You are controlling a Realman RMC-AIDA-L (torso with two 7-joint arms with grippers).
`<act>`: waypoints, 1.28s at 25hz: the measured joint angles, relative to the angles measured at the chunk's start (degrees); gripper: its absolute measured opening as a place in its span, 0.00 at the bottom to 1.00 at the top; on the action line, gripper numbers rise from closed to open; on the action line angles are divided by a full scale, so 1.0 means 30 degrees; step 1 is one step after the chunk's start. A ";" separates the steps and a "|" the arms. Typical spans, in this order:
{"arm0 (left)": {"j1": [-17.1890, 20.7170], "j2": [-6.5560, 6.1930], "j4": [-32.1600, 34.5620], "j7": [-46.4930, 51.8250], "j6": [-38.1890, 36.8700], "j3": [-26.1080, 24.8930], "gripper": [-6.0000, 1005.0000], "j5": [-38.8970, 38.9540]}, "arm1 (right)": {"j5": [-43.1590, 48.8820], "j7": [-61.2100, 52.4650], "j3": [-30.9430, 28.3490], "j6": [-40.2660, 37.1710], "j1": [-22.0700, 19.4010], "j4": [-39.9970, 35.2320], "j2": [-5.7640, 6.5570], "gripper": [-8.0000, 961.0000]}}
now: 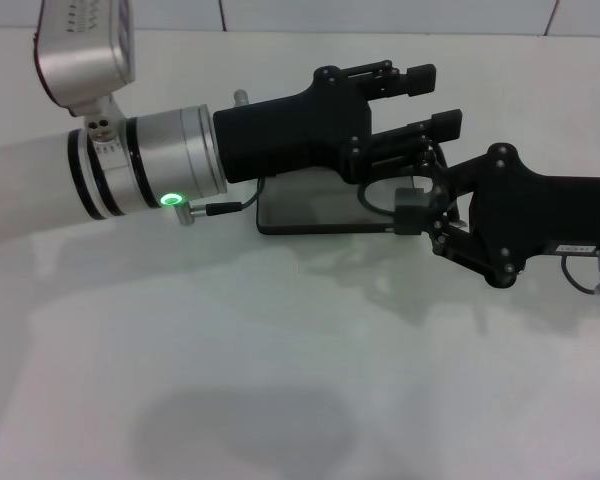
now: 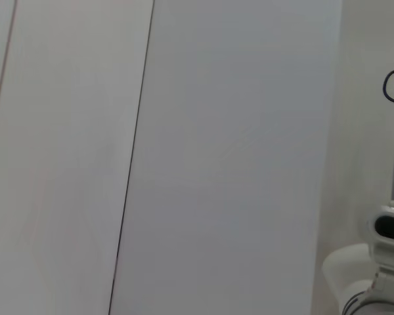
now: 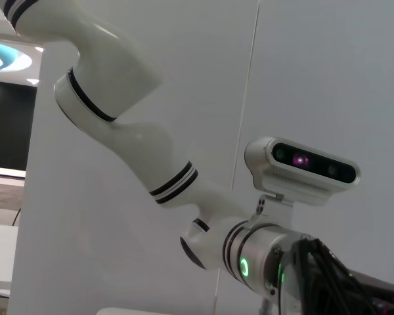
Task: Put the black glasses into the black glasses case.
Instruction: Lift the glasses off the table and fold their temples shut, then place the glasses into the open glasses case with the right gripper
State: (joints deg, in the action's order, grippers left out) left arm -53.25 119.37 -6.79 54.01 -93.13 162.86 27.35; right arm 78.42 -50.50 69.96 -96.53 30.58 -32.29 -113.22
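In the head view the black glasses case [image 1: 315, 215] lies on the white table, its grey inside showing, mostly hidden under my two arms. My left gripper [image 1: 435, 98] reaches in from the left above the case, its two black fingers spread open and empty. My right gripper [image 1: 412, 195] comes in from the right and sits at the case's right end. A thin black loop [image 1: 372, 200] there may be the black glasses' frame; the rest of the glasses is hidden. Neither wrist view shows the case or the glasses.
The white table [image 1: 280, 400] spreads to the front, with a tiled wall behind. The left wrist view shows only wall panels [image 2: 184, 157] and part of the robot body [image 2: 374, 275]. The right wrist view shows the white left arm [image 3: 138, 151] and its wrist camera [image 3: 302, 167].
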 joint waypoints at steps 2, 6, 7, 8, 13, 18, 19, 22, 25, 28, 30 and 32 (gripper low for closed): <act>-0.0053 -0.0004 -0.0108 -0.0148 0.0123 0.0001 0.60 -0.0046 | -0.0002 -0.0016 -0.0001 0.0020 0.0001 -0.0016 0.0006 0.17; -0.0053 0.0012 -0.0485 -0.0329 0.0234 -0.0021 0.60 0.0212 | -0.0010 0.0005 0.0000 0.0285 -0.0265 -0.0238 0.0002 0.17; -0.0012 0.0016 -0.0579 -0.0368 0.0303 -0.0029 0.60 0.0430 | -0.0010 0.0004 -0.0001 0.0319 -0.0322 -0.0295 0.0017 0.17; 0.0039 0.0016 -0.0655 -0.0399 0.0371 -0.0032 0.60 0.0649 | -0.0011 -0.0003 -0.0001 0.0307 -0.0347 -0.0320 0.0028 0.17; 0.0076 0.0069 -0.0635 -0.0574 0.0622 -0.0005 0.60 0.1164 | 0.0006 -0.0259 0.0098 -0.0459 -0.0286 -0.0336 0.0018 0.17; -0.0044 0.0133 -0.0400 -0.0994 0.0660 0.0003 0.60 0.1078 | 0.0427 -0.0799 0.0151 -0.0980 0.0002 -0.0340 -0.0160 0.17; -0.0057 0.0134 -0.0288 -0.1027 0.0659 0.0004 0.60 0.1072 | 0.0445 -0.0950 0.0158 -0.0924 0.0028 -0.0340 -0.0196 0.17; -0.0087 0.0112 0.0335 -0.1588 0.0548 0.0002 0.60 0.0954 | 0.0504 -0.1689 0.0157 -0.0482 0.0261 -0.0219 -0.0281 0.17; -0.0032 0.0099 0.0435 -0.1978 0.0519 0.0000 0.60 0.0725 | 0.0888 -0.2237 0.0082 -0.0250 0.0512 -0.0115 -0.0320 0.17; -0.0012 0.0102 0.0437 -0.2155 0.0516 -0.0001 0.60 0.0579 | 0.0929 -0.2320 0.0042 -0.0248 0.0484 -0.0160 -0.0327 0.17; 0.0041 0.0127 0.0444 -0.2336 0.0514 0.0000 0.60 0.0536 | 0.0934 -0.2385 0.0013 -0.0235 0.0418 -0.0208 -0.0287 0.17; 0.0116 0.0142 0.0447 -0.2437 0.0530 0.0000 0.60 0.0558 | 0.0941 -0.2471 0.0006 -0.0237 0.0372 -0.0249 -0.0230 0.18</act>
State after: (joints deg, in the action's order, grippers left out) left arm -52.90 119.80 -5.45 46.70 -91.54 162.86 29.03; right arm 81.25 -57.91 69.98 -97.24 31.69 -33.04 -113.91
